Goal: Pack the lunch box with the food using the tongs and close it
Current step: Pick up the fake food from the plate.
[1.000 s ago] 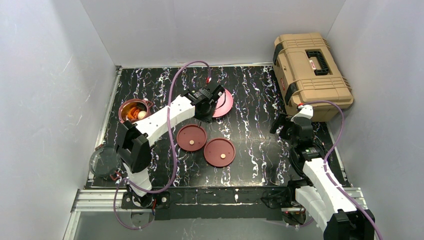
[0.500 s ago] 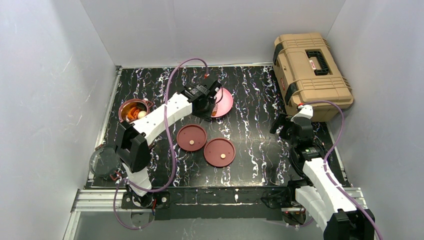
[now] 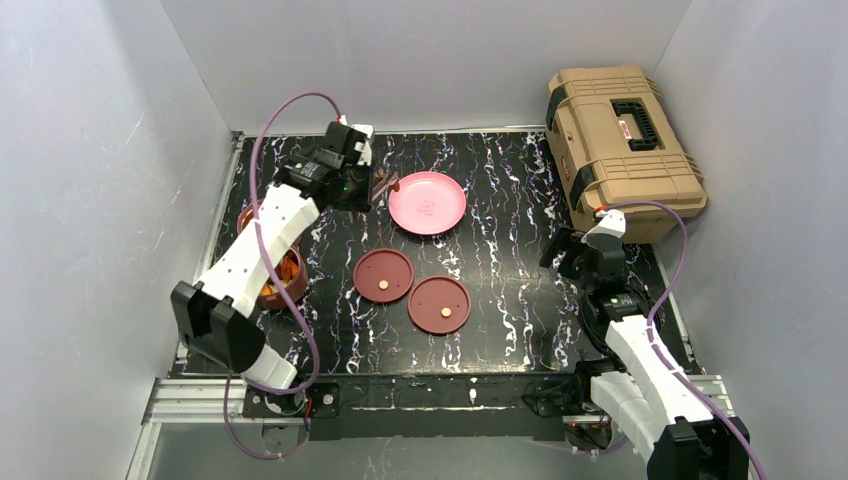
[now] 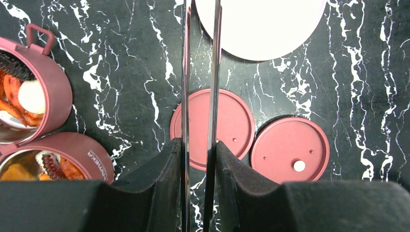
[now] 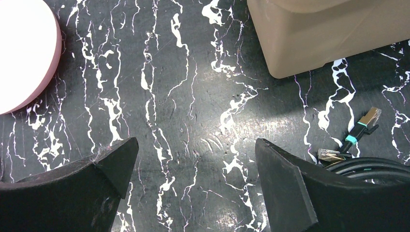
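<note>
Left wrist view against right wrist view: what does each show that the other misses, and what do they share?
Only the left wrist view shows the tongs clamped in the left gripper, two bowls holding food, and two lids lying flat.
Only the right wrist view shows the open right gripper, holding nothing, a corner of the toolbox and loose cable plugs.
Both show part of the plate, with no food on the part seen, and the table.
</note>
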You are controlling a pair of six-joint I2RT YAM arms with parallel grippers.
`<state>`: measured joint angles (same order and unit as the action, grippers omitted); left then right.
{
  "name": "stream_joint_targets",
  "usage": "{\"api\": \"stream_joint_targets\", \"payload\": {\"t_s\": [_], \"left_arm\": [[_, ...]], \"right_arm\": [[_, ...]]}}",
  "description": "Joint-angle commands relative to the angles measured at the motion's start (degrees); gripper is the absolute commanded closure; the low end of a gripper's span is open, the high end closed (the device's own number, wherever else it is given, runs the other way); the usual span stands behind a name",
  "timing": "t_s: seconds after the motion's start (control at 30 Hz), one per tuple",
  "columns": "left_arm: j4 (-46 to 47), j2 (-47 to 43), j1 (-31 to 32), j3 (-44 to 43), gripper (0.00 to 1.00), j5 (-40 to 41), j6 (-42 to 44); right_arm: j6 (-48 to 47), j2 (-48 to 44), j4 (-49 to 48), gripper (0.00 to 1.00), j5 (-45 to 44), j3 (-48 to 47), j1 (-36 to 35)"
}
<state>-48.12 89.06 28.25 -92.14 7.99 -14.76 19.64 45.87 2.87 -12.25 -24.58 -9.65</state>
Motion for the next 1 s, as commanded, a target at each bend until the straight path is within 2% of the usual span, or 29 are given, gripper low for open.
{"api": "stream_joint_targets", "payload": {"t_s": [0.0, 0.5, 0.8, 0.97], "left_arm": [[-0.84, -4.98, -2.10, 2.22, 0.90, -4.09, 1.26], [-3.85, -13.17, -6.74, 5.14, 0.90, -6.07, 0.50], [-12.73, -22.47, -11.59, 8.04, 0.90, 0.70, -1.84], [-18.28, -27.87, -13.38, 9.20, 0.91, 10.08, -1.15]], "right_arm": [[0.42, 0.53, -2.35, 0.00, -0.01, -1.15, 0.07], [0.23, 0.22, -2.16, 0.00, -0.37, -1.26, 0.07], [0.27, 0.02, -2.08, 0.00, -0.32, -1.17, 0.08], [0.34, 0.28, -2.24, 0.00, -0.13, -1.17, 0.07]]}}
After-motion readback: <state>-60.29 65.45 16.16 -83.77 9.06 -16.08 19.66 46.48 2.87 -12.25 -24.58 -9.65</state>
